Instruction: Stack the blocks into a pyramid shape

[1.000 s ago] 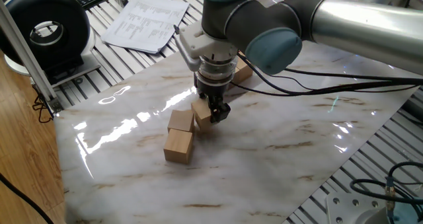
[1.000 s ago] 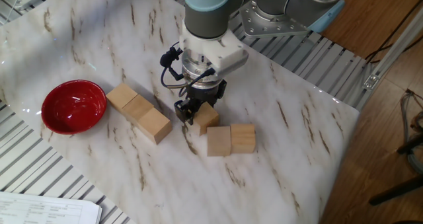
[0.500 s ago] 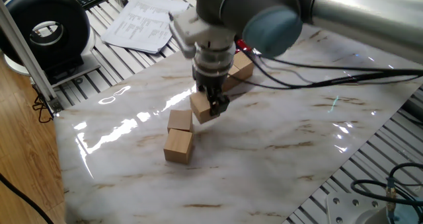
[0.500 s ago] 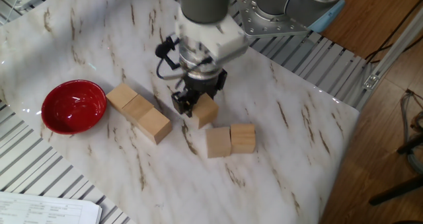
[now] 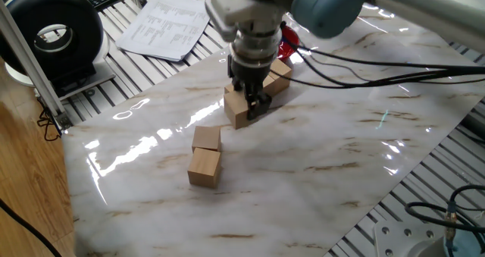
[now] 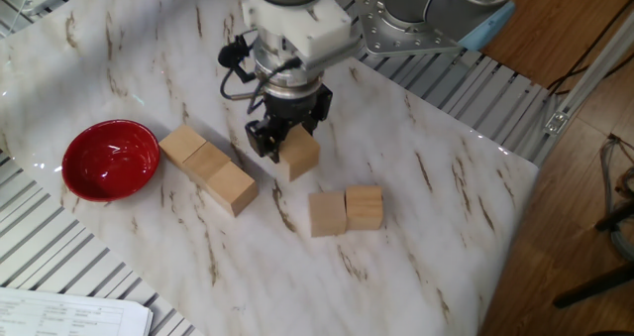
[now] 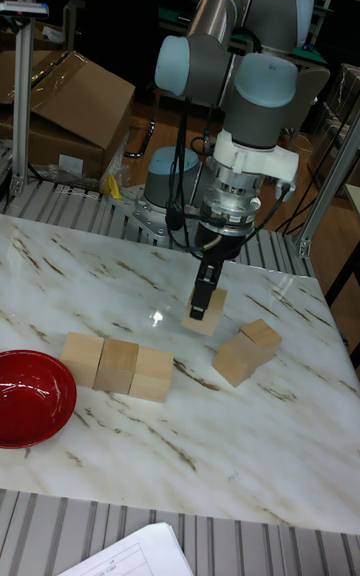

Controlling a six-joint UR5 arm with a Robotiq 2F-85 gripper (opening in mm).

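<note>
Gripping one tan block, the fingers are closed on its two sides, and the cube hangs a little tilted, well clear of the marble counter. In the tall fixed view the same held block sits right under the dark fingers, with the grey arm rising behind. Off to one side of the fingers, three blocks lie in a touching row, the nearest one just beside the held cube but apart from it. Beyond that row, farther from the fingers, sits the red bowl, close to the row's end block. On the other side of the fingers, two more blocks rest touching each other, near but not touching the held one; the tall fixed view shows that pair side by side. From the one fixed view, the pair lies toward the camera from the fingers. Printed paper sheets lie off the counter edge; their text is too small to read. No labels show on the blocks.
</note>
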